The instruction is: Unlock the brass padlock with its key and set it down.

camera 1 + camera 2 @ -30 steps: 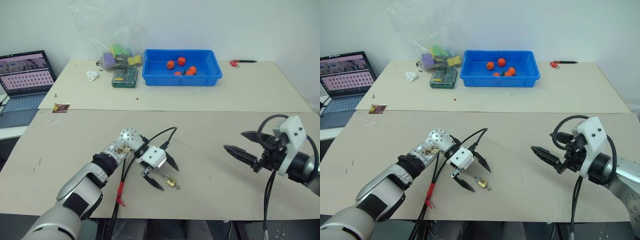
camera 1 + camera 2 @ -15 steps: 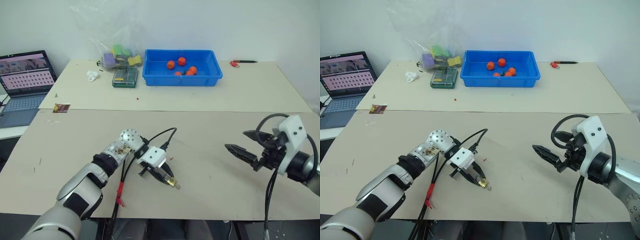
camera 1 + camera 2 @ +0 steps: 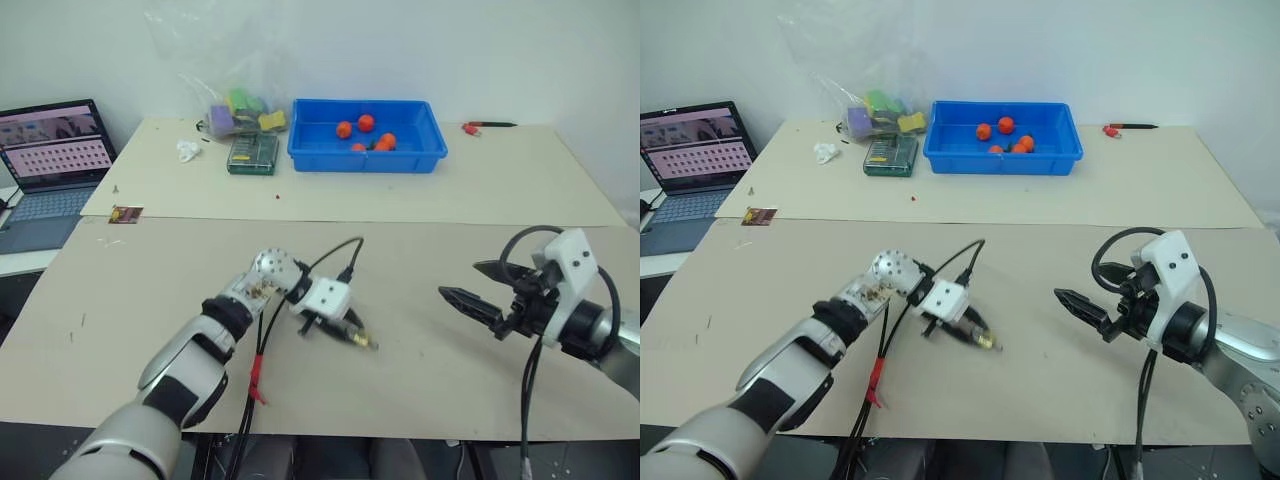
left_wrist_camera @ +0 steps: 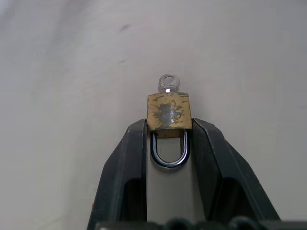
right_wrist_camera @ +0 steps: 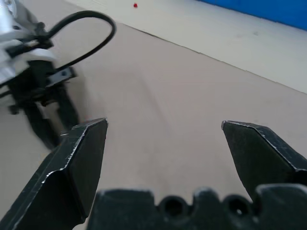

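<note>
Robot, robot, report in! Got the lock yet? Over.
Left gripper shut on brass padlock, key in it. Right gripper open, empty. Nothing between them.

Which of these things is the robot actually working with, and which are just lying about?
In use:
- brass padlock, clamped between the left gripper fingers
- key, sticking out of the padlock's far end
- right gripper, open, waiting nearby

Lying about:
- blue bin of small orange-red balls
- laptop
- plastic bag
- green box
- red pen
</note>
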